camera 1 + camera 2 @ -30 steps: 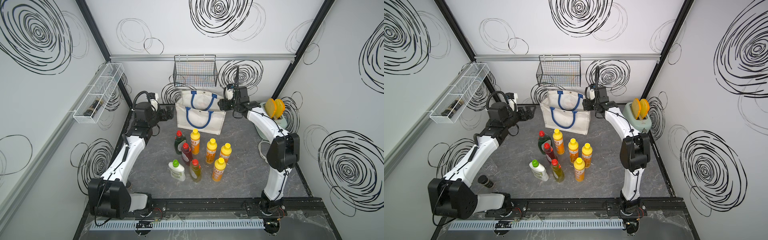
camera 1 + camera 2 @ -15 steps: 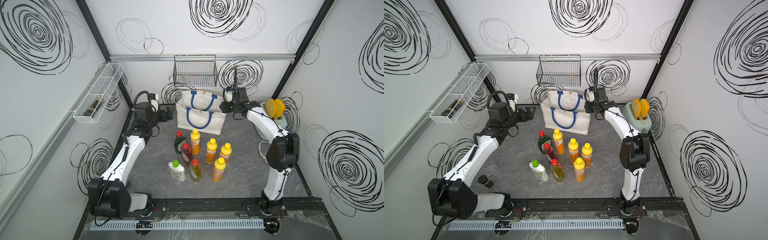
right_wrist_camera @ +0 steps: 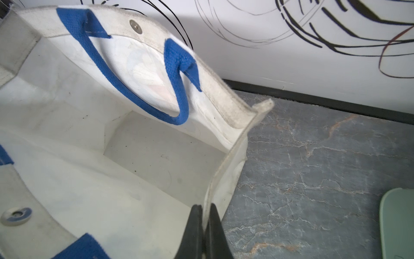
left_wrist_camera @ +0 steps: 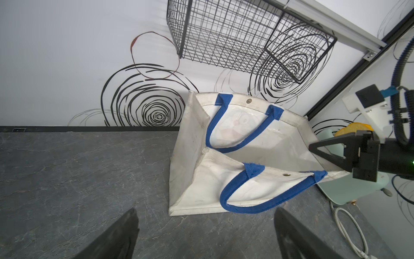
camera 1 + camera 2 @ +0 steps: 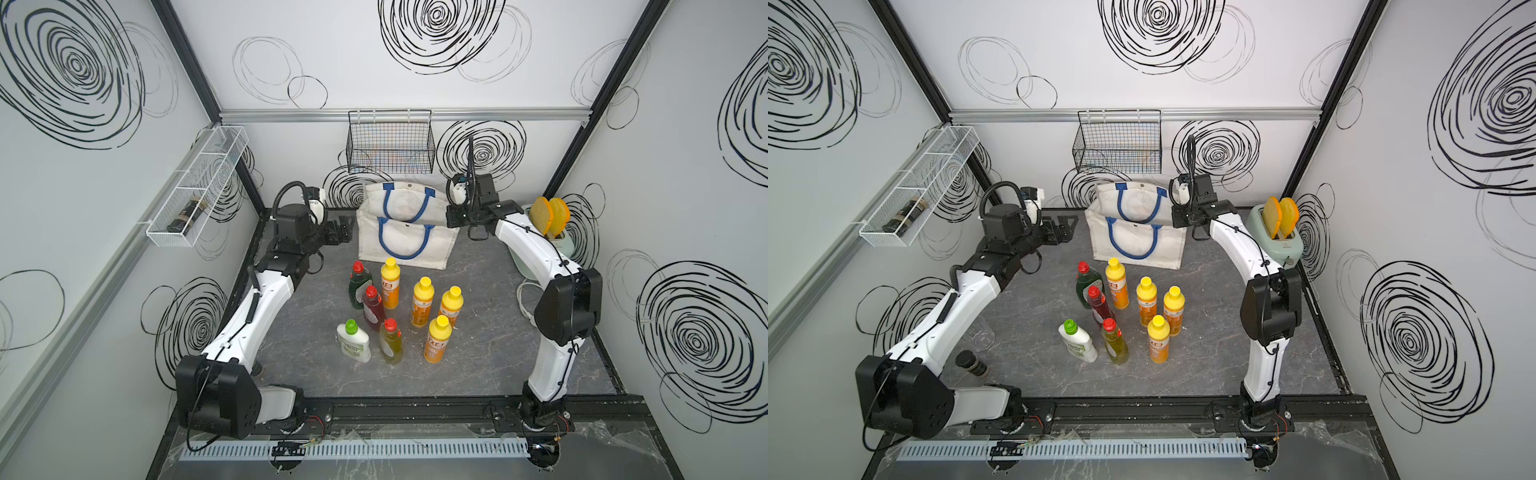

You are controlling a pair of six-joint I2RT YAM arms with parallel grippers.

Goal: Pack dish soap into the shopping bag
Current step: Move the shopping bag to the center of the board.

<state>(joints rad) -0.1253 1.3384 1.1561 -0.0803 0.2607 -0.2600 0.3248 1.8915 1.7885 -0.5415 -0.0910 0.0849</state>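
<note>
The shopping bag (image 5: 405, 245) (image 5: 1138, 245) stands open at the back of the table, its blue handles hanging down. My right gripper (image 5: 451, 218) (image 3: 205, 207) is shut on the rim of its right side wall (image 3: 226, 161). In the right wrist view the bag's floor (image 3: 156, 161) is bare. My left gripper (image 5: 347, 232) (image 4: 206, 215) stands open just left of the bag (image 4: 201, 179), touching nothing. The dish soap stands in a cluster in front of the bag: orange bottles with yellow caps (image 5: 422, 301), a dark green one (image 5: 358, 284), a red one (image 5: 372, 307), a yellow-green one (image 5: 390, 340) and a white one (image 5: 353, 340).
A black wire basket (image 5: 390, 141) hangs on the back wall above the bag. A white wire shelf (image 5: 195, 191) on the left wall holds a dark jar. A toaster (image 5: 552, 237) with yellow slices and its cable (image 5: 523, 299) sit at the right. A dark jar (image 5: 971, 363) and a clear cup (image 5: 984, 332) lie near the left arm.
My right gripper has closed on the bag's right rim. The left arm has moved slightly to the right; the bottles have not moved.
</note>
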